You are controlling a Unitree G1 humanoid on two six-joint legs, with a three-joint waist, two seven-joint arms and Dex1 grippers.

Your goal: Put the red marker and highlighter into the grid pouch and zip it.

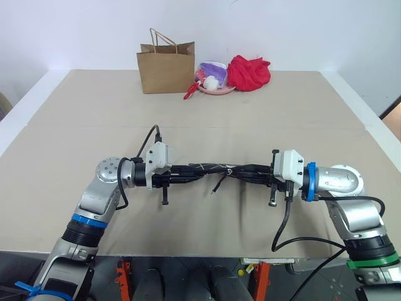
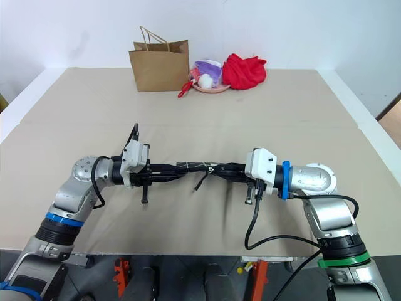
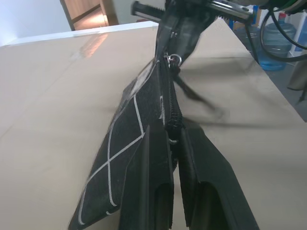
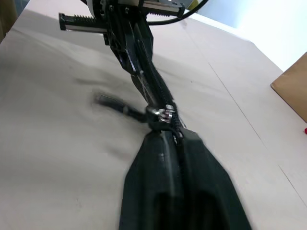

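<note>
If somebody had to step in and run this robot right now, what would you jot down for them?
Left gripper: shut on one end of the black fabric grid pouch with thin white lines.
Right gripper: shut on the pouch's other end, right by the black zipper pull.
The pouch hangs stretched between both grippers above the beige table, zipper edge up.
Red marker and highlighter: neither is lying on the table; I cannot tell whether they are inside the pouch.
Left: whether the zipper is closed along its whole length is unclear, so check it, finish zipping if needed, then set the pouch down.
</note>
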